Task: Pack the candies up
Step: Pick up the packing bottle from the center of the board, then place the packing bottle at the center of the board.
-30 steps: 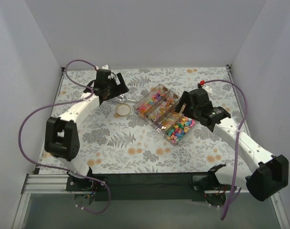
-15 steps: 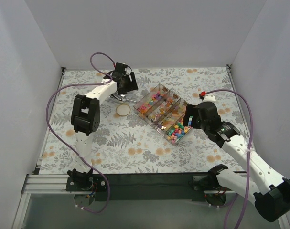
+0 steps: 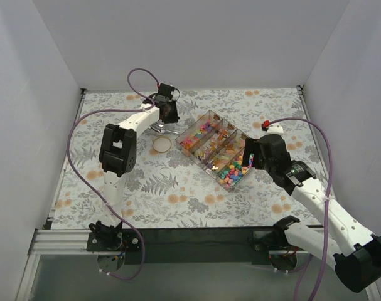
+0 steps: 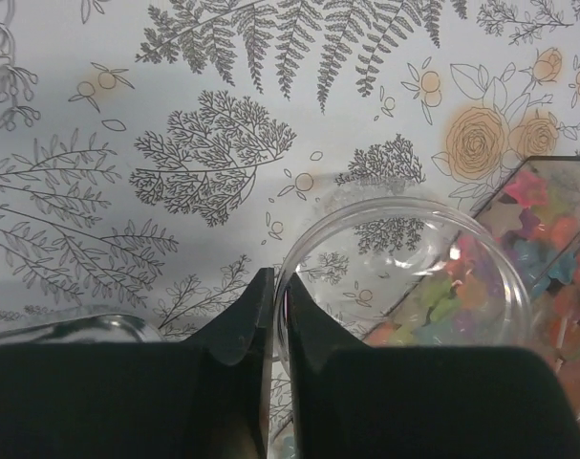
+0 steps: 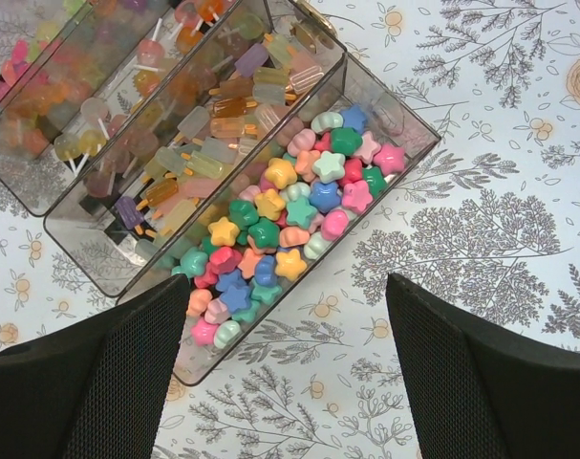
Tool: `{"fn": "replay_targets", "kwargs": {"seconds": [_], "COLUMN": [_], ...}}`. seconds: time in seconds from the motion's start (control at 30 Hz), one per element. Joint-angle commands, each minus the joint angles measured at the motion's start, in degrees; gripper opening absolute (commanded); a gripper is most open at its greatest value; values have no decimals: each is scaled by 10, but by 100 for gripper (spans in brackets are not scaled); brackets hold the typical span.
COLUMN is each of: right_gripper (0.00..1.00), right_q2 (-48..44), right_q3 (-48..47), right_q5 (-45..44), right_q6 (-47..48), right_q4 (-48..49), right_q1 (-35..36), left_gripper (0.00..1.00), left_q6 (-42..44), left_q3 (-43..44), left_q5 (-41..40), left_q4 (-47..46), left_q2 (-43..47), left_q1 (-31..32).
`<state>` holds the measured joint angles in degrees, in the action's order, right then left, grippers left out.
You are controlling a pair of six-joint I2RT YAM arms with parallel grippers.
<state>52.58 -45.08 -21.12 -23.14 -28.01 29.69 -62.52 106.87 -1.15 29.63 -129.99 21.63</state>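
The left arm reaches far out to the back of the table. The left gripper [image 4: 278,285] is almost closed and pinches the rim of a clear round cup [image 4: 395,249]. The right arm stretches over the near end of a clear box [image 5: 409,129]. The right gripper [image 5: 288,292] is wide open and holds nothing. The candies [image 5: 280,220] lie in the box's four long parts, just under it. The cloth [image 5: 481,220] has grey ferns and orange flowers. The walls [image 3: 190,37] are plain white.

The candies [image 5: 299,191] are glossy, box [image 5: 409,129] and jar [image 4: 404,198] clear and smooth (plastic-looking), table cover [image 5: 481,239] matt.
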Motion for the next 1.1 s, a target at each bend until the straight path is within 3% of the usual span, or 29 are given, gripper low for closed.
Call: {"fn": "replay_targets", "kwargs": {"seconds": [0.0,0.27,0.4,0.53,0.7,0.83,1.07], "right_gripper": [89,89,89,89,89,89,89], "right_q2": [-3,1,2,1,5,10,3], "right_q3": [-1,-16,-26,-25,-23,-21,-9], "right_q5": [-19,-40,-53,-61,-50,-33,-15], "right_q6": [18,40,49,54,52,42,29], "right_q4": [24,25,26,30,32,40,43], "right_q1": [-2,-2,-2,-4,-6,-7,-7], "left_gripper": [3,0,0,0,0,0,1], "left_q6": [24,65,69,49,-13,-48,-81], "left_q3": [37,57,-19,-170,-285,-342,-399], "left_q5": [-26,-45,-59,-71,-80,-87,-121], "left_q4": [9,94,140,162,182,179,121], "left_q2": [27,129,213,317,419,420,396], "left_q1": [3,5,27,90,174,248,298]}}
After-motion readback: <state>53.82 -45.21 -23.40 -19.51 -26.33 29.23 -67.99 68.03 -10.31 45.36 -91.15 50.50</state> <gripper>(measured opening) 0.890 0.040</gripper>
